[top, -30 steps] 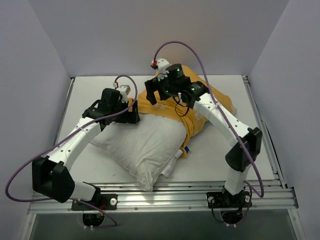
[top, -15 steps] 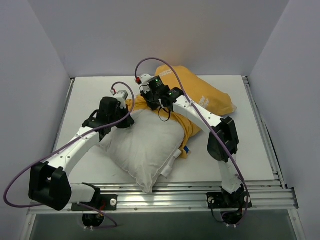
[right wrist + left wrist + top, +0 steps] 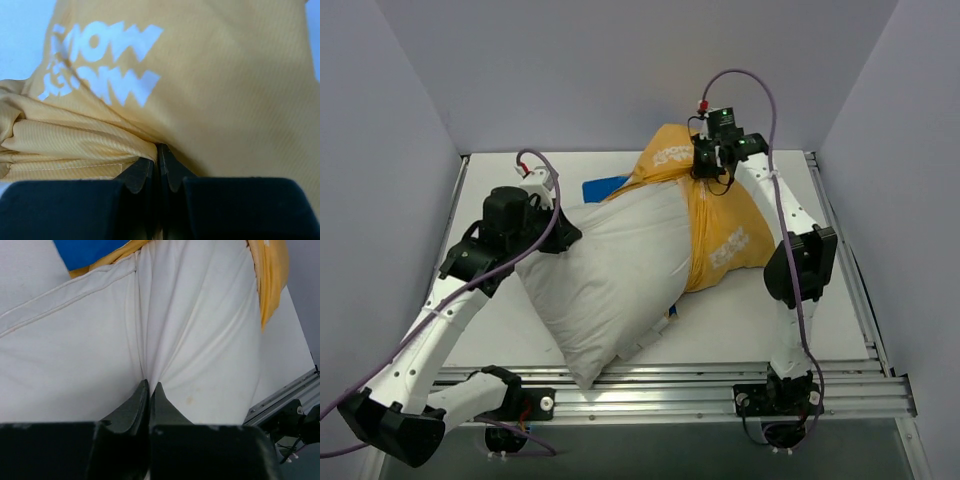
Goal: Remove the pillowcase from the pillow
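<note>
The white pillow (image 3: 610,270) lies slanted across the table's middle, its far right end still inside the yellow-orange pillowcase (image 3: 725,235), which is bunched there with white lettering showing. A blue patch of the pillowcase (image 3: 603,187) peeks out behind. My left gripper (image 3: 563,233) is shut on a pinch of the pillow's white fabric (image 3: 190,340), seen at the closed left gripper (image 3: 150,386). My right gripper (image 3: 707,166) is shut on a fold of the pillowcase (image 3: 225,85) at the back, seen at the closed right gripper (image 3: 156,150).
Grey walls close in on the left, back and right. An aluminium rail (image 3: 720,385) runs along the near table edge, another rail (image 3: 840,225) along the right side. Purple cables loop above both wrists.
Both grippers have shut, the left on the pillow, the right on the pillowcase. The right arm swung to the back right, the left drew back left, and more white pillow shows.
</note>
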{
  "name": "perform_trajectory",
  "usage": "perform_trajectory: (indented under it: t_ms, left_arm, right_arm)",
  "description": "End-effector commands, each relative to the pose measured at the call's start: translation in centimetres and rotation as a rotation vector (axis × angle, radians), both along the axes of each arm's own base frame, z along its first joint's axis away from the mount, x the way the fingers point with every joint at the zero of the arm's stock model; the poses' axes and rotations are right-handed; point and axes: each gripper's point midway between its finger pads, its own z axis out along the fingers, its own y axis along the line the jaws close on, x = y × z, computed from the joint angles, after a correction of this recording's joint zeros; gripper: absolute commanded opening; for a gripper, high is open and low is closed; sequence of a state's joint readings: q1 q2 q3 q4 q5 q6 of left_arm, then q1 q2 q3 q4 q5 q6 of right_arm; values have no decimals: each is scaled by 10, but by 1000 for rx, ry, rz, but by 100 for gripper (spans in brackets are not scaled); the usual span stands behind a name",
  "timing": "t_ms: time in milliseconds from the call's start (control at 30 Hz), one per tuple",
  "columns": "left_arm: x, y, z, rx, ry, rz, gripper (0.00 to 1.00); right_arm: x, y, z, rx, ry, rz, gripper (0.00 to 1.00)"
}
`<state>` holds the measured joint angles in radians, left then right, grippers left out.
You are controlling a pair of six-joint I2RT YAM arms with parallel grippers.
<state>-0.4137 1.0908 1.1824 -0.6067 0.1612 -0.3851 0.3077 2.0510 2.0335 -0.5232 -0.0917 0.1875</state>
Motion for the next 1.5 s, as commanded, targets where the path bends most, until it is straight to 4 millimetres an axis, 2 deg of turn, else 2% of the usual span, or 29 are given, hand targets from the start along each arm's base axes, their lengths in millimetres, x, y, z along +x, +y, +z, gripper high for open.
perform_trajectory:
  t_ms: [0,67,133,167,200,267,300,333,367,400,433,467,500,533,633,700,733,800,833,867,933,967,1033,1067,1267,1300,1367,1400,1467]
  left_arm:
    - [-71,71,22,134,60,153,2]
    - [-79,74,20,141,81,155,2]
    - [-77,73,11,137,90,156,2]
    - [-74,71,3,139,102,156,2]
    - [-72,70,-14,148,134,154,2]
    - [-50,63,-23,135,99,169,2]
    - [-42,65,-38,157,104,186,2]
    - [-24,63,-32,151,35,198,2]
    - [-12,62,-37,171,30,205,5]
    - [-2,62,-36,186,5,207,21]
    - [14,57,-27,201,-32,193,31]
    - [20,55,-18,201,-51,188,41]
    - [24,50,-8,194,-69,164,60]
    - [30,44,16,179,-116,143,67]
    - [25,27,46,127,-174,76,88]
    - [11,12,49,148,-195,20,95]
    - [4,4,49,170,-209,-6,96]
    - [-14,-14,45,219,-232,-78,97]
    - [-33,-35,45,252,-275,-158,97]
    - [-43,-46,35,280,-279,-204,97]
    - [-58,-64,25,326,-316,-276,97]
    - [-74,-78,11,365,-328,-335,97]
    - [-83,-93,-8,434,-334,-385,97]
    - [-90,-100,-15,468,-346,-393,97]
    - [-93,-130,-73,618,-255,-397,96]
    - [-90,-130,-89,653,-213,-343,96]
    - [-87,-130,-103,677,-155,-276,96]
    - [-84,-124,-124,731,-102,-211,96]
    - [-81,-119,-139,768,-62,-155,99]
  right_arm:
    - [21,-240,18,-322,-63,-654,0]
    - [24,-237,20,-292,-77,-641,0]
    - [35,-208,25,-219,-116,-527,0]
    - [36,-189,17,-194,-111,-461,0]
    - [38,-163,15,-133,-112,-364,0]
    - [39,-110,22,-67,-148,-221,0]
    - [34,-87,18,-32,-138,-147,0]
    - [30,-63,24,11,-152,-76,2]
    - [22,-34,29,27,-160,-11,12]
    - [15,-20,27,34,-155,25,18]
    - [9,-8,47,61,-204,56,25]
    - [3,0,55,79,-220,70,39]
    - [-5,10,62,98,-232,90,46]
    - [-16,11,77,126,-264,100,62]
    - [-39,8,96,157,-301,88,81]
    - [-59,3,110,158,-326,84,85]
    - [-68,0,95,145,-294,80,88]
    - [-83,-6,88,136,-280,65,90]
    - [-95,-10,97,142,-300,58,91]
    - [-106,-13,78,133,-262,51,91]
    - [-126,-17,79,151,-263,46,91]
    - [-136,-19,59,141,-221,41,91]
    - [-153,-23,55,157,-208,28,91]
    - [-163,-24,38,151,-168,29,92]
    - [-201,-27,1,161,-79,28,92]
    - [-209,-28,-8,159,-60,28,92]
    - [-218,-25,-15,176,-43,33,92]
    - [-221,-23,-14,190,-50,37,92]
    - [-230,-19,-26,200,-24,49,92]
